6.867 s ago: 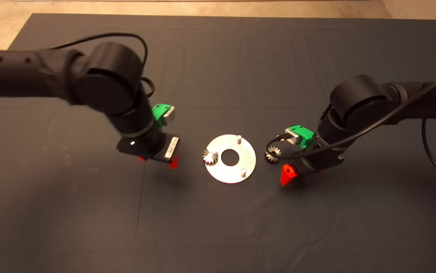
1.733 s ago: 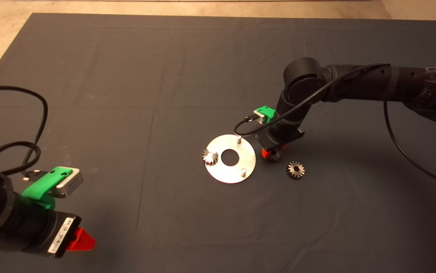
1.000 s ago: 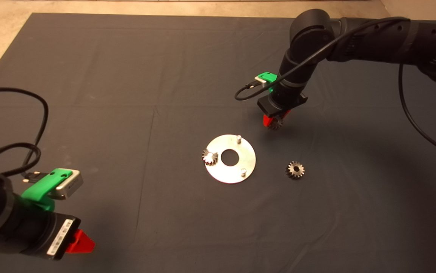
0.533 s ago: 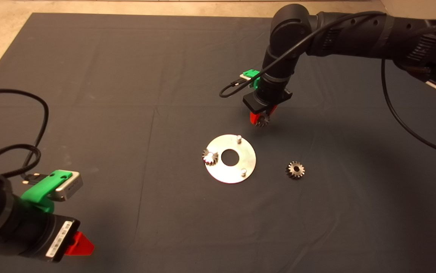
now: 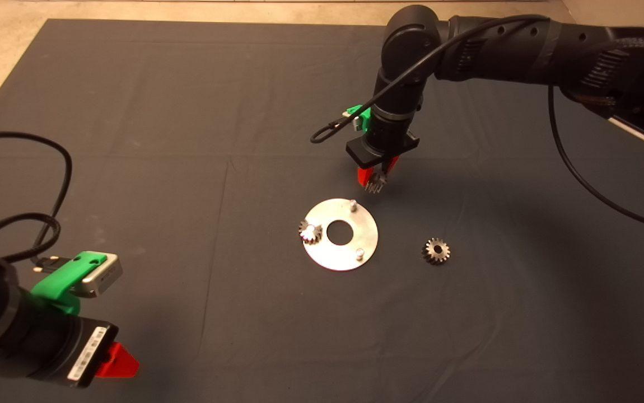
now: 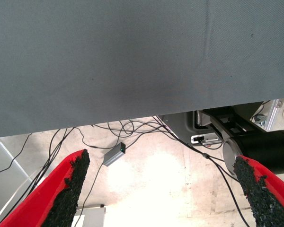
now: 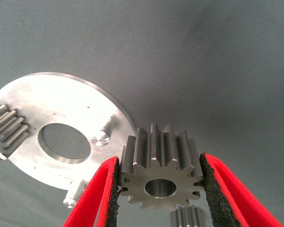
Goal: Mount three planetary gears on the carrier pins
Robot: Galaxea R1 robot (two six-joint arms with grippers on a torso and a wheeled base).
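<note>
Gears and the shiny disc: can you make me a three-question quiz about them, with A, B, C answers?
1. Where is the loose gear?
A. On the mat, beside the disc
B. On top of the disc
C. In the left gripper

2. How many pins on the disc have no gear on them?
A. None
B. Two
C. Three

3. What is the right gripper doing?
A. Open and holding nothing
B. Shut on a gear
C. Pressing on the mat

Answers:
1. A: it lies flat on the mat, apart from the disc's rim.
2. B: one pin carries the fitted gear; the far pin and near pin stand bare.
3. B: its two pads clamp the held gear by the teeth, above the mat near the far pin. The left gripper waits open at the lower left.
</note>
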